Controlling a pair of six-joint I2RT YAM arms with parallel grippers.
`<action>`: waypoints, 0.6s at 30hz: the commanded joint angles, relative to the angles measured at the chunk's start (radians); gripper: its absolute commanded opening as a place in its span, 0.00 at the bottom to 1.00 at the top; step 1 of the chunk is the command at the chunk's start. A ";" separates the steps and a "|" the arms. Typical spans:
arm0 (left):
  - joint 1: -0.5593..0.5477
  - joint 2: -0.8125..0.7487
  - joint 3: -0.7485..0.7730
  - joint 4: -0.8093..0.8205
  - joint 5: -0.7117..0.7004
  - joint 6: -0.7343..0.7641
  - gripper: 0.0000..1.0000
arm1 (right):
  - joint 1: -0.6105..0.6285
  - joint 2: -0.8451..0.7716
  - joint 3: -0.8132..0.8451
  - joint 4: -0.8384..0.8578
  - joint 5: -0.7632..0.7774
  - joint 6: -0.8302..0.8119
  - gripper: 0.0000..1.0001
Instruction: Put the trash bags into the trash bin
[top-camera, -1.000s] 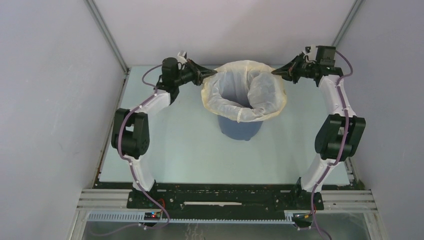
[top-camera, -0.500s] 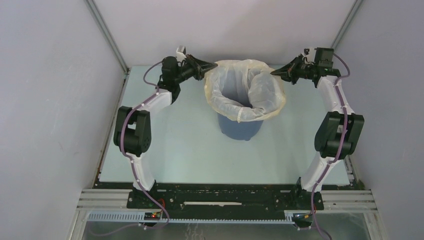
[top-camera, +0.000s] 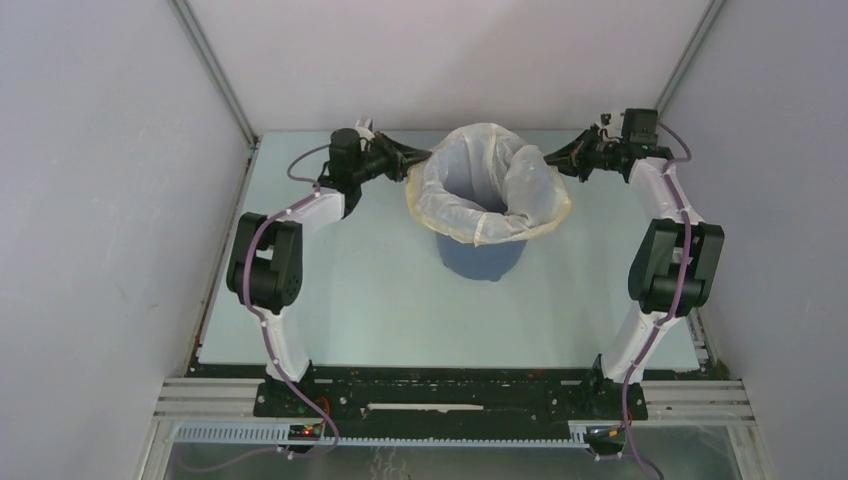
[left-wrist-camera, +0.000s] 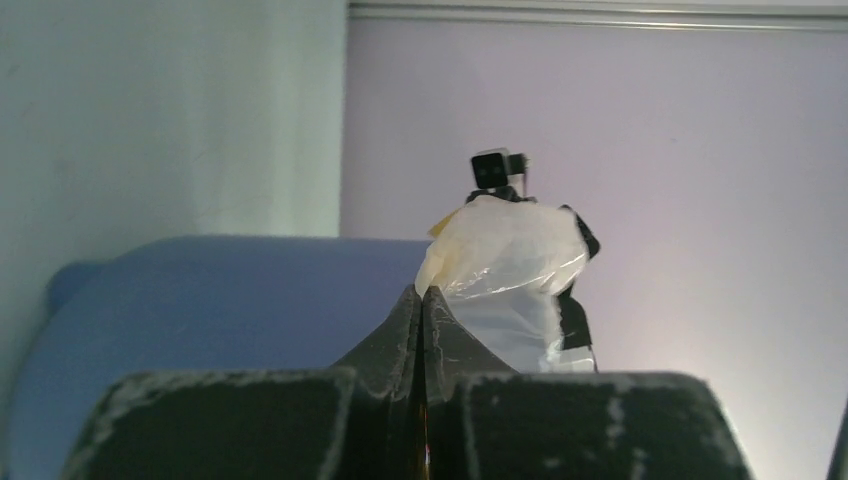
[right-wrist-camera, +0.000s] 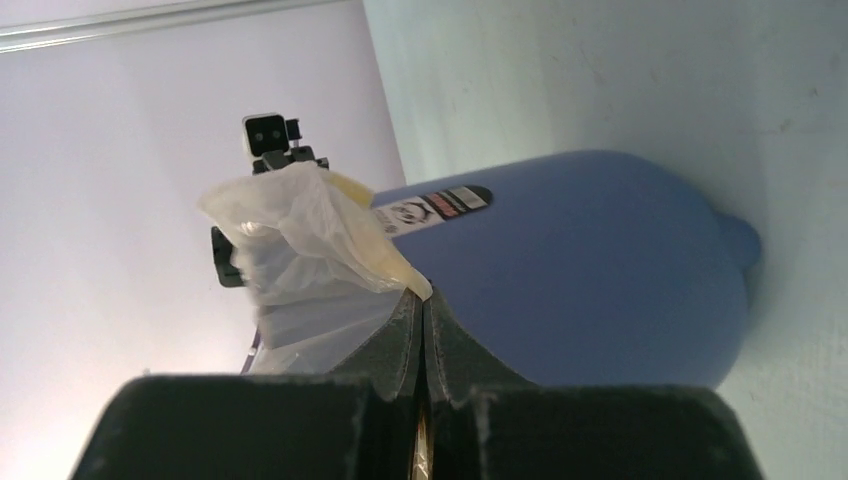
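Note:
The blue trash bin (top-camera: 482, 260) stands on the table at back centre. The whitish, pale-yellow trash bag (top-camera: 490, 185) is spread open over its rim, its lower part hanging inside. My left gripper (top-camera: 424, 155) is shut on the bag's left edge. My right gripper (top-camera: 550, 157) is shut on its right edge. Both hold the bag stretched above the rim. In the left wrist view the gripper (left-wrist-camera: 421, 295) pinches the bag (left-wrist-camera: 505, 260) beside the bin (left-wrist-camera: 220, 310). In the right wrist view the gripper (right-wrist-camera: 421, 298) pinches the bag (right-wrist-camera: 310, 240) next to the bin (right-wrist-camera: 600, 280).
The pale table top (top-camera: 370, 290) is fenced by grey walls on three sides, with metal posts in the back corners (top-camera: 215, 70). A label (right-wrist-camera: 440, 205) is on the bin's side. The arm bases sit on the black rail (top-camera: 450, 395) at the near edge.
Both grippers moved slightly down while holding the bag edges. The bag's opening has narrowed a little and sits closer over the bin.

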 joint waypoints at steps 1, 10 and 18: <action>0.006 -0.082 -0.054 -0.121 0.002 0.110 0.04 | -0.008 -0.059 -0.045 -0.042 0.006 -0.060 0.05; 0.019 -0.187 -0.080 -0.243 0.058 0.213 0.41 | -0.025 -0.116 -0.042 -0.166 -0.033 -0.120 0.15; 0.031 -0.356 -0.238 -0.237 0.051 0.207 0.73 | -0.101 -0.289 -0.168 -0.189 -0.081 -0.092 0.50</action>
